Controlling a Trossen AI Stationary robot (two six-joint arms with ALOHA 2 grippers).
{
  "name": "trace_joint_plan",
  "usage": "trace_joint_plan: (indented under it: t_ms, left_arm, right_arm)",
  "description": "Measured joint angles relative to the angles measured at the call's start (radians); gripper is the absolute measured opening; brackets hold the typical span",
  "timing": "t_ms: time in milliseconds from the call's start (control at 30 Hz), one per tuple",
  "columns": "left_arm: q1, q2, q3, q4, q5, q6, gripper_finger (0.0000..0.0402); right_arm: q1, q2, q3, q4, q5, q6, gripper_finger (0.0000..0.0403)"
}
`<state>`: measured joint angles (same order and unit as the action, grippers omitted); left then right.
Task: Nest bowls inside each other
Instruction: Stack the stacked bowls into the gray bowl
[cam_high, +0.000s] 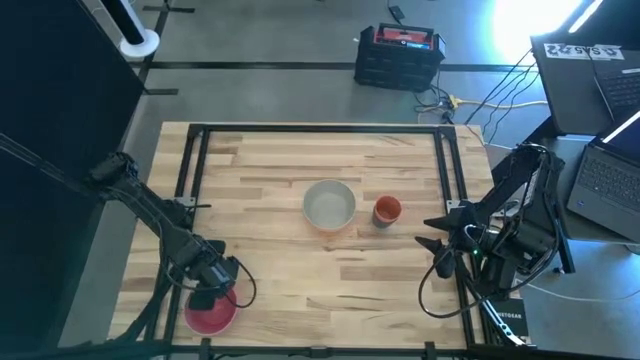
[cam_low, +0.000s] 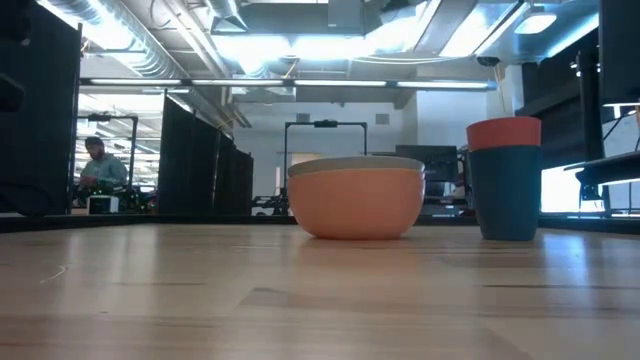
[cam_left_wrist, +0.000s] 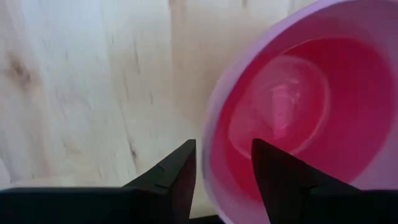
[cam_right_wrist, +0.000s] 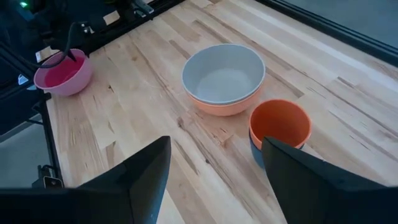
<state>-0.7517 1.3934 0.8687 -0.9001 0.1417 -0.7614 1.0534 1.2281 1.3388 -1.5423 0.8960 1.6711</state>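
Note:
A pink bowl (cam_high: 210, 315) with a red-pink inside (cam_left_wrist: 298, 106) sits near the table's front left corner. My left gripper (cam_left_wrist: 224, 143) points down over it, open. One finger (cam_left_wrist: 177, 171) stands outside the bowl's rim (cam_left_wrist: 210, 143) and the other (cam_left_wrist: 277, 177) inside, with a gap showing on both sides. At mid-table a grey-white bowl (cam_high: 329, 203) is nested in an orange one (cam_low: 355, 205). Beside it a small orange-red cup (cam_high: 387, 209) sits in a dark blue one (cam_low: 503, 205). My right gripper (cam_right_wrist: 216, 142) hangs open over the right edge (cam_high: 432, 243), clear of everything.
A black metal frame (cam_high: 190, 160) runs along the table's left, far and right sides. Bare wood lies between the pink bowl and the middle bowls. A toolbox (cam_high: 398, 55) and laptops (cam_high: 600, 170) are off the table. A person (cam_low: 100, 165) sits far back in the room.

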Motion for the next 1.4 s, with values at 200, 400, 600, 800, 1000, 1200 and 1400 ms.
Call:
trace_joint_plan:
  t_ms: [200, 400, 600, 800, 1000, 1200, 1400]
  left_arm:
    - [0.000, 0.001, -0.038, 0.039, 0.002, -0.018, 0.0138]
    - [0.007, 0.009, -0.100, 0.133, 0.002, -0.042, 0.0133]
    - [0.060, 0.023, -0.092, 0.145, -0.002, 0.018, 0.0072]
    - [0.115, 0.036, -0.082, 0.159, -0.006, 0.082, 0.0011]
    - [0.235, 0.038, 0.109, 0.008, -0.012, 0.210, 0.0002]
    - [0.492, 0.072, 0.405, -0.222, 0.039, 0.365, 0.0001]
    - [0.785, 0.330, 0.805, -0.504, 0.040, 0.607, 0.0000]
  right_arm:
    - [0.000, 0.000, 0.000, -0.012, -0.009, -0.003, 0.0237]
    - [0.000, 0.000, 0.000, -0.021, -0.015, -0.002, 0.0237]
    - [0.000, 0.000, 0.000, -0.025, -0.021, -0.001, 0.0237]
    - [0.000, 0.000, 0.000, -0.029, -0.028, 0.001, 0.0237]
    - [0.000, 0.000, 0.000, -0.029, -0.043, 0.004, 0.0237]
    - [0.000, 0.000, -0.017, -0.028, -0.042, 0.023, 0.0237]
    - [0.000, 0.000, -0.106, 0.053, -0.042, 0.066, 0.0237]
